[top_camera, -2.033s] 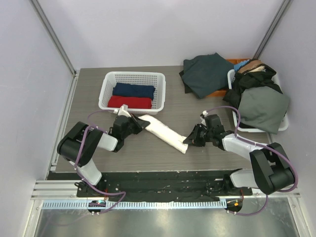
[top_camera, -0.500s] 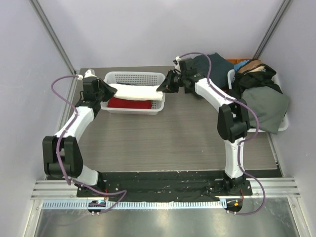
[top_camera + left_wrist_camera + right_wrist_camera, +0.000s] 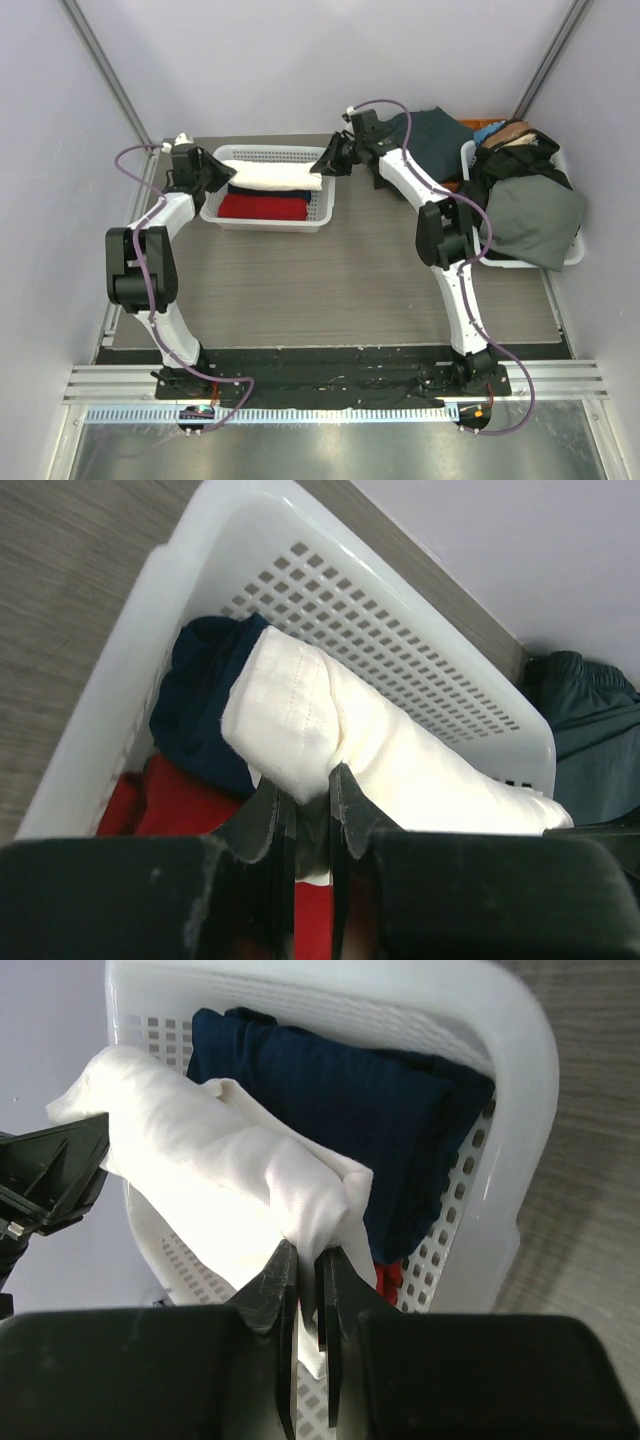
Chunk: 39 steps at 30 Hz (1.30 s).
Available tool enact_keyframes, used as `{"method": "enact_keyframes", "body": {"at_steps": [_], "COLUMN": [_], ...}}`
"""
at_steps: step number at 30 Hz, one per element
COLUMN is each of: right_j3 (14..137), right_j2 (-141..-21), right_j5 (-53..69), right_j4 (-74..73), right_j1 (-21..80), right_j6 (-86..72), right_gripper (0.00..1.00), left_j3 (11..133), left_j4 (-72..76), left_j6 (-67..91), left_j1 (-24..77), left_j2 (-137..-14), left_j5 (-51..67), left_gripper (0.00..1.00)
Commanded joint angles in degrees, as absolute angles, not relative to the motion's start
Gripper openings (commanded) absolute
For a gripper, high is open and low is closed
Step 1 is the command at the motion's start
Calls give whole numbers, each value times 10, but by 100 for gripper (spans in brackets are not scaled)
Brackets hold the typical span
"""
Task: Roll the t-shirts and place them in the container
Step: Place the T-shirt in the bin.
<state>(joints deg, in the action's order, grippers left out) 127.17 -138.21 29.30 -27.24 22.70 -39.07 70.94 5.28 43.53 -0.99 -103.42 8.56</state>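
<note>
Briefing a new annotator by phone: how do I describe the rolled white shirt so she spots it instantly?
On the table, far left, stands a white lattice basket. Over it, pinched at each end by the arms' fingers, is the rolled white shirt. It alone is pale; the red shirt and navy shirt lie lower inside.

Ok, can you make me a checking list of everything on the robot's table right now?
Surface: grey wood-grain table, no spills seen.
Job's things: rolled cream-white t-shirt held across the white plastic lattice basket, above the navy t-shirt; red t-shirt in the basket too.
Clutter: dark green garment heap at the far edge; second white basket at the right, piled with dark clothes.
Grippers: left gripper shut on one end of the roll; right gripper shut on the other end.
Cables: purple cables loop along both arms; no snag seen.
Surroundings: pale lilac walls, metal corner posts; an orange bin under the dark green garment.
</note>
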Motion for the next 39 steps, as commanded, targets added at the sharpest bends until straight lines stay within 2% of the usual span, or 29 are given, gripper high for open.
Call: {"method": "enact_keyframes", "body": {"at_steps": [1, 8, 26, 29, 32, 33, 39], "right_j3": [1348, 1411, 1383, 1378, 1360, 1356, 1331], "right_j2": [-1400, -1451, -1497, -1490, -1476, -1465, -1413], "right_j5": [292, 283, 261, 260, 244, 242, 223], "right_j4": [-234, -217, -107, -108, -105, -106, -120], "right_j1": [227, 225, 230, 235, 235, 235, 229], "right_j6": [-386, -402, -448, -448, -443, -439, -421], "right_gripper": [1, 1, 4, 19, 28, 34, 47], "left_j3": [754, 812, 853, 848, 847, 846, 838], "left_j4": [123, 105, 77, 84, 90, 94, 115], "left_j6": [441, 447, 438, 437, 438, 439, 447], "left_j1": [-20, -20, -23, -23, -23, -23, -22], "left_j2": [-1052, -1106, -1180, -1179, -1180, -1178, -1173], "left_j5": [118, 126, 120, 120, 124, 126, 127], "left_gripper": [0, 0, 0, 1, 2, 3, 3]}}
